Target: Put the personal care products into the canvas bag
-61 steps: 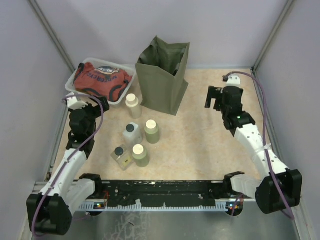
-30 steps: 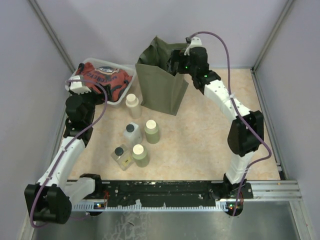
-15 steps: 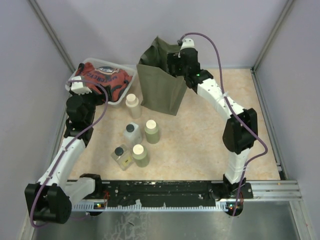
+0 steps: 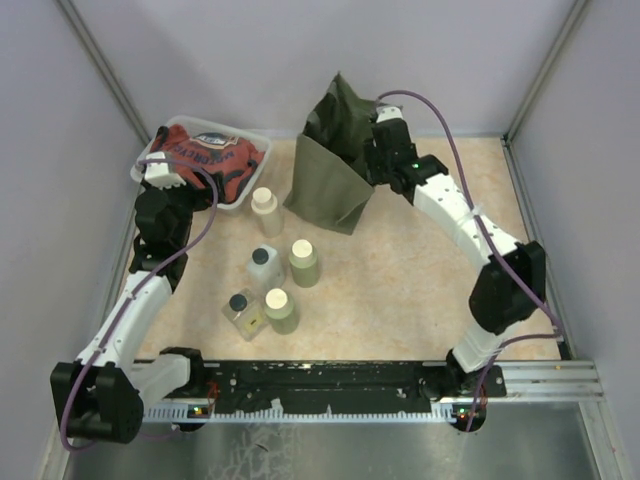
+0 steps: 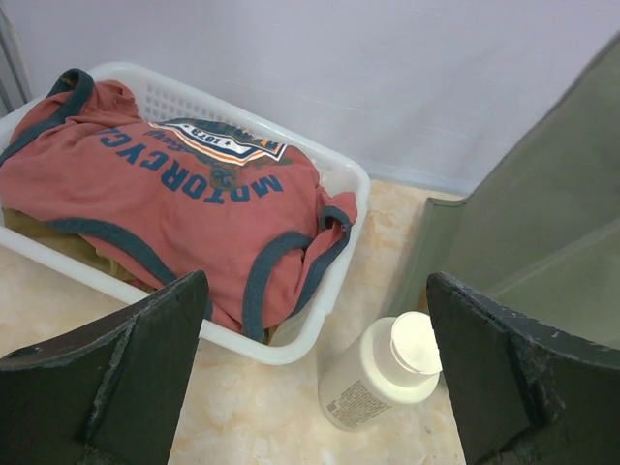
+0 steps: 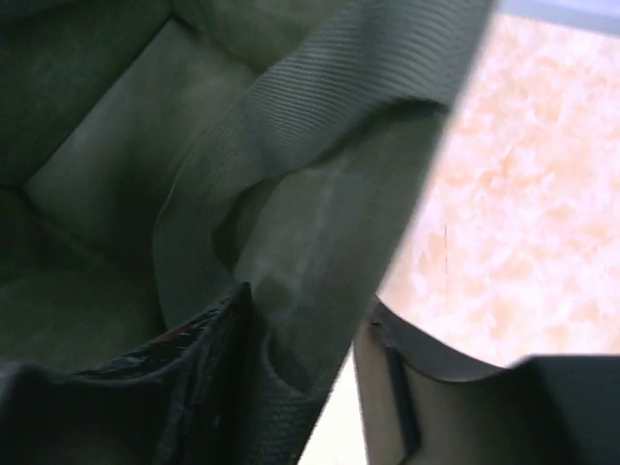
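Observation:
The olive-green canvas bag (image 4: 335, 175) stands at the back, leaning and creased, its mouth squeezed narrow. My right gripper (image 4: 378, 150) is at its right rim, shut on the bag's wall. In the right wrist view the fabric (image 6: 291, 145) passes between my right gripper's (image 6: 305, 354) jaws. A cream-beige bottle (image 4: 265, 210) stands left of the bag. Two clear bottles (image 4: 263, 267) (image 4: 241, 312) and two olive-green bottles (image 4: 303, 262) (image 4: 280, 310) stand nearer. My left gripper (image 4: 170, 185) is open and empty. The cream bottle (image 5: 383, 373) shows below and between its fingers (image 5: 116, 378).
A white basket (image 4: 147, 168) with a red printed cloth (image 4: 205, 160) sits at the back left, close to my left gripper; its rim (image 5: 339, 281) is just left of the cream bottle. Grey walls enclose the table on three sides.
My right gripper has narrowed onto the bag's right rim and drawn it to the right. The bag has tilted and its mouth has collapsed. The left arm has risen and turned a little.

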Available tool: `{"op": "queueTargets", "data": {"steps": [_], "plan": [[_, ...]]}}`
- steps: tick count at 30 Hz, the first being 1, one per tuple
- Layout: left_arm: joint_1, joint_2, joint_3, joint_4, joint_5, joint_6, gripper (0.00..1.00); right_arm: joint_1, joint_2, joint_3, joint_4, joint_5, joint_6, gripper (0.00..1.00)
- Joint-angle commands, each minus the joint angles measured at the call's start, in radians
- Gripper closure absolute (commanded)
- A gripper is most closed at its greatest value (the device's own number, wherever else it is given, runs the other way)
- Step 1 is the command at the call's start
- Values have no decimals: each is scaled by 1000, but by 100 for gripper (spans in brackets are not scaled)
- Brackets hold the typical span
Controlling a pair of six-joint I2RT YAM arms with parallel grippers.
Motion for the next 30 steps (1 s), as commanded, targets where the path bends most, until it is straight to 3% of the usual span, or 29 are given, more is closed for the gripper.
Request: {"op": "queueTargets", "data": {"steps": [1, 4, 8, 18, 24, 30], "plan": [[-5, -4, -8, 27, 22, 4, 0, 6, -184, -81, -47, -13, -22, 63], [-4, -2, -8, 30, 33, -1, 0, 6, -264, -139, -58, 1, -21, 71], [-4, -6, -5, 29, 53, -6, 0, 6, -365, -183, -110, 9, -14, 75], [-61, -4, 107, -118, 141, 84, 0, 6, -621, -273, -275, -31, 16, 76], [-126, 44, 157, -198, 146, 129, 0, 6, -672, -343, -285, -58, 13, 63], [-161, 165, 182, -240, 131, 139, 0, 6, -671, -390, -275, -54, 9, 58]]}}
